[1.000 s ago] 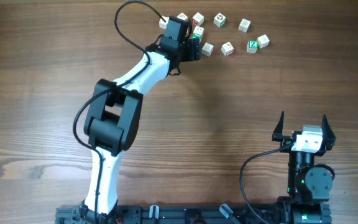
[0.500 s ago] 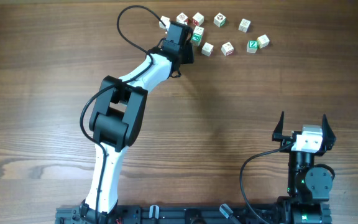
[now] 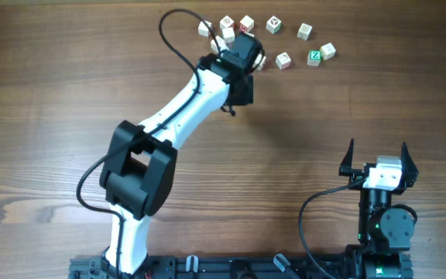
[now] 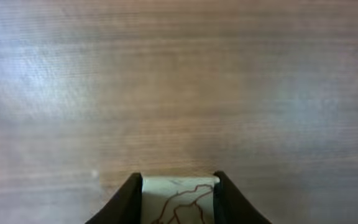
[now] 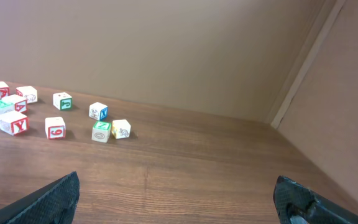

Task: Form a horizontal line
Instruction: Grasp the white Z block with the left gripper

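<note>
Left arm stretched out, right arm parked.
The left arm [image 3: 184, 101] reaches far forward, the left gripper [image 4: 178, 180] with jaws clamped on a white cube [image 4: 179, 198]; the right gripper [image 3: 378, 151] rests near its base, jaws spread wide.

The left arm [image 3: 184, 106] is built of white tubular links joined by bulky black housings, the largest being a black block with a rectangular opening. A thin black cable [image 3: 163, 22] is looped from its far end, and another is run beside the near white link. The left gripper [image 4: 178, 180] is fitted with two matte black, wedge-shaped fingers [image 4: 124, 202]. The right arm [image 3: 382, 225] is black and cylindrical, and is topped by a pale grey block. Pointed black prongs are carried by the right gripper [image 3: 378, 146], and a small green light [image 3: 360, 235] is shown on the base.
</note>
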